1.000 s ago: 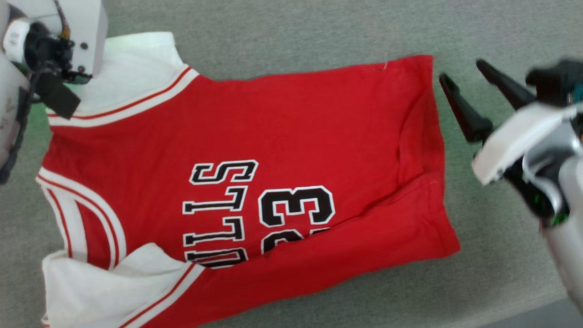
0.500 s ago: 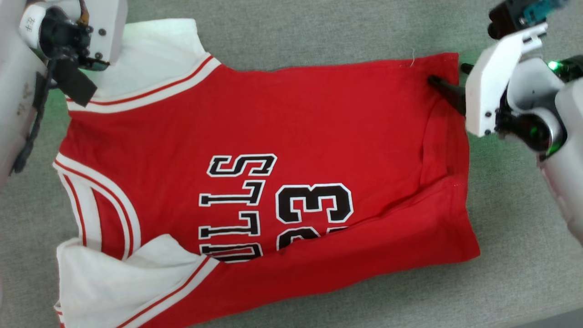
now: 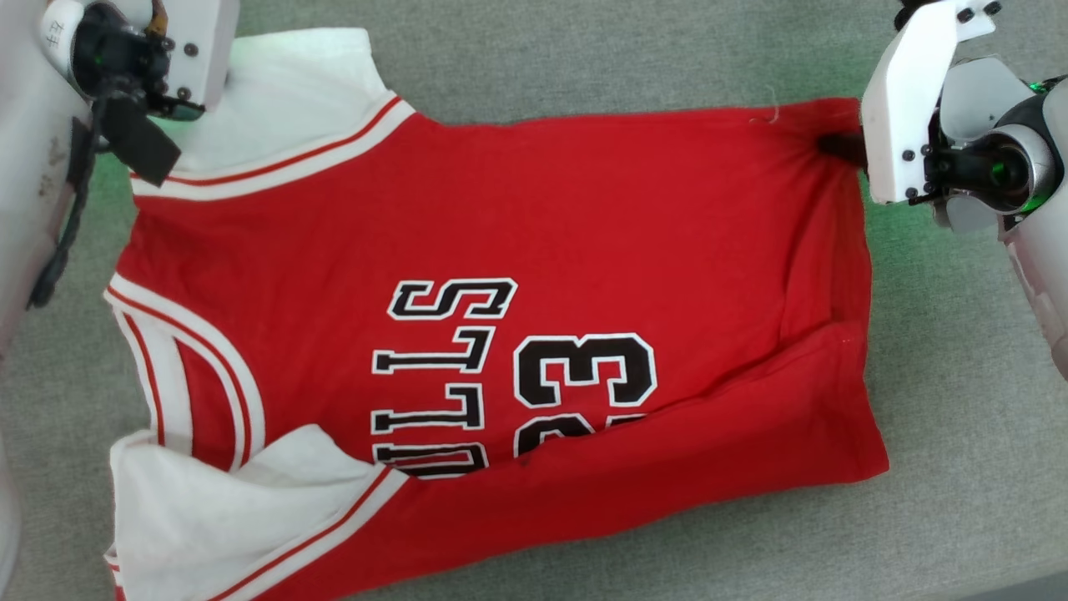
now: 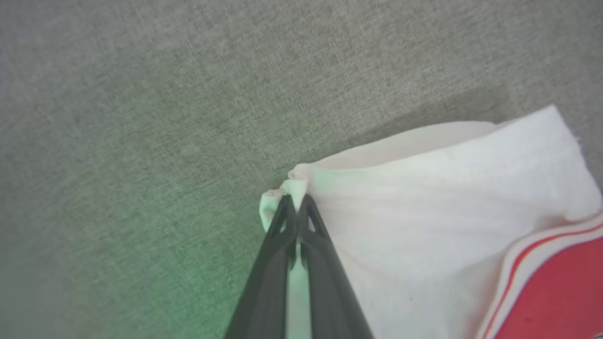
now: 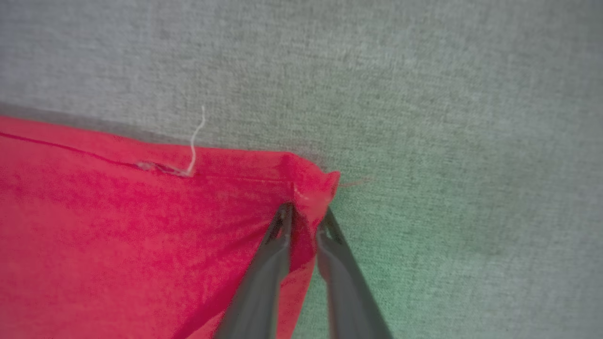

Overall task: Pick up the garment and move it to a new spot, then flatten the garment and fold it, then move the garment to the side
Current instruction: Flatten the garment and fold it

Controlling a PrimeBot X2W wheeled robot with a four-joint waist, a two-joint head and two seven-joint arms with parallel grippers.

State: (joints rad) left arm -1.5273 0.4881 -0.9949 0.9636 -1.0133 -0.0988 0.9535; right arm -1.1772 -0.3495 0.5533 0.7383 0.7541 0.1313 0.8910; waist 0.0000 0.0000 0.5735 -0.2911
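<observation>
garment [image 3: 584,209]: red cloth (hem puckered) | surface [image 3: 584,58]: grey, woven

A grey cloth surface [image 3: 584,58] with a fine, slightly fuzzy weave spreads across the head view from edge to edge. At the lower right corner of that view a narrow darker grey strip [image 3: 1035,588] runs along its border; what it is cannot be told. In the left wrist view the surface [image 4: 188,94] carries a soft green tint [image 4: 188,292] toward the bottom, and in the right wrist view the surface [image 5: 424,70] shows a paler green tint [image 5: 424,235] at the lower right
</observation>
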